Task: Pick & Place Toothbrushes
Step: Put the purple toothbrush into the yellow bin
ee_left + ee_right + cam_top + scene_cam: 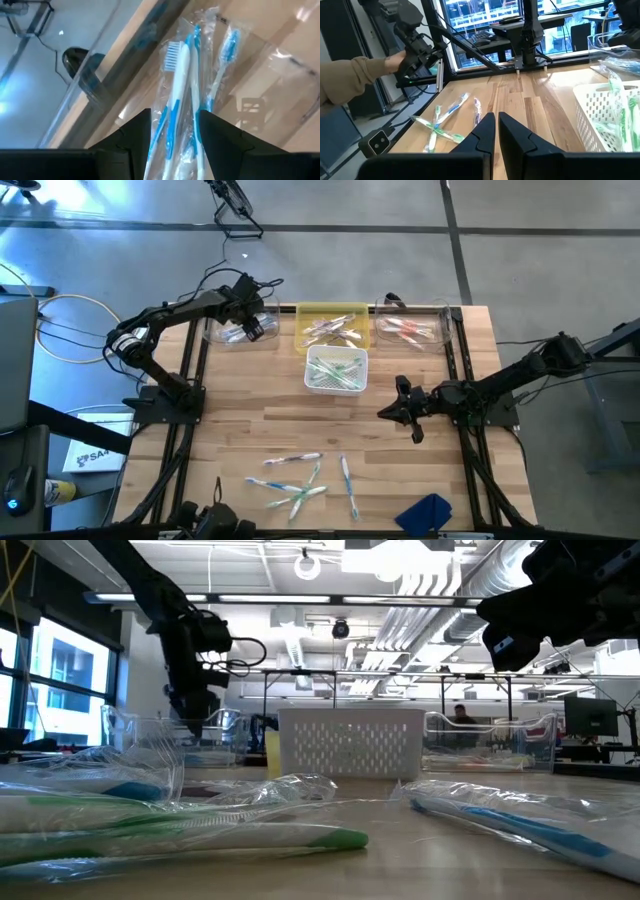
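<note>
Several wrapped toothbrushes (300, 478) lie loose on the near part of the table and fill the low view's foreground (250, 835). More lie in the far bins. My left gripper (250, 326) points down over the far-left clear bin (232, 332); its fingers stand close on a blue-and-white wrapped toothbrush (175, 95), with other blue ones (227, 55) on the bin floor beyond. In the low view it shows at the bin (192, 705). My right gripper (402, 410) waits shut over the table's right middle, touching nothing (496, 131). My left gripper is part open around the wrapped blue-and-white toothbrush at the handle part (172, 131), with loose space between the two fingers (140, 137). The fingers come from above, pointing down. The brush runs on past them, bristle head (172, 50) farthest, over the bin floor.
A yellow bin (333, 326), a white basket with green brushes (337, 370) and a right clear bin with red brushes (412, 330) stand at the far middle. A blue cloth (425, 512) lies near right. A person's sleeve (350, 75) shows beyond the table's near-left.
</note>
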Tool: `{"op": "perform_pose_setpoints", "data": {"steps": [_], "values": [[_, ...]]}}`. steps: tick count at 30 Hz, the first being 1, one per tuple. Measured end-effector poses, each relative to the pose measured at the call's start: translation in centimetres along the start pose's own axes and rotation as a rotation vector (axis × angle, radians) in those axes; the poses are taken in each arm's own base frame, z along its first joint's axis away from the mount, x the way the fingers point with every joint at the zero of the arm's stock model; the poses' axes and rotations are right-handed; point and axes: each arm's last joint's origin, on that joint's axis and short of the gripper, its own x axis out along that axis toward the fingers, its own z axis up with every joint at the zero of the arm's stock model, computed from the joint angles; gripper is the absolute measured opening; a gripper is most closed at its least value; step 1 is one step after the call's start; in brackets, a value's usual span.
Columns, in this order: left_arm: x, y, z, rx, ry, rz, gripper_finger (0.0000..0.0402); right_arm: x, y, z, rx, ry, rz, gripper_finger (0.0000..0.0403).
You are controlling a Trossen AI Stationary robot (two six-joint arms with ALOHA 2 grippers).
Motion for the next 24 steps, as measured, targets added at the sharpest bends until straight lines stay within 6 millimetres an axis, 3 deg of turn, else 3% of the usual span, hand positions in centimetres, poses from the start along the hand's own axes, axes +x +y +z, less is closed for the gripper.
{"op": "perform_pose_setpoints", "data": {"steps": [4, 8, 15, 19, 24], "values": [[-0.3, 0.1, 0.2, -0.053, -0.026, 0.008, 0.0159, 0.0, 0.0, 0.0, 0.0, 0.0, 0.0, 0.0015], [-1.6, -0.7, 0.7, 0.024, -0.079, 0.01, 0.0159, 0.0, 0.0, 0.0, 0.0, 0.0, -0.001, 0.0015], [-7.1, -2.7, 1.2, 0.141, -0.279, 0.007, 0.0159, 0.0, 0.0, 0.0, -0.008, 0.0, -0.001, 0.0015], [-10.8, -5.6, 1.1, 0.257, -0.415, -0.042, 0.0159, 0.0, 0.0, 0.0, -0.008, 0.001, -0.001, 0.0015], [-14.5, -10.6, 0.2, 0.487, -0.56, -0.15, 0.0159, 0.0, 0.0, 0.0, -0.008, 0.004, -0.002, 0.0015]]}}
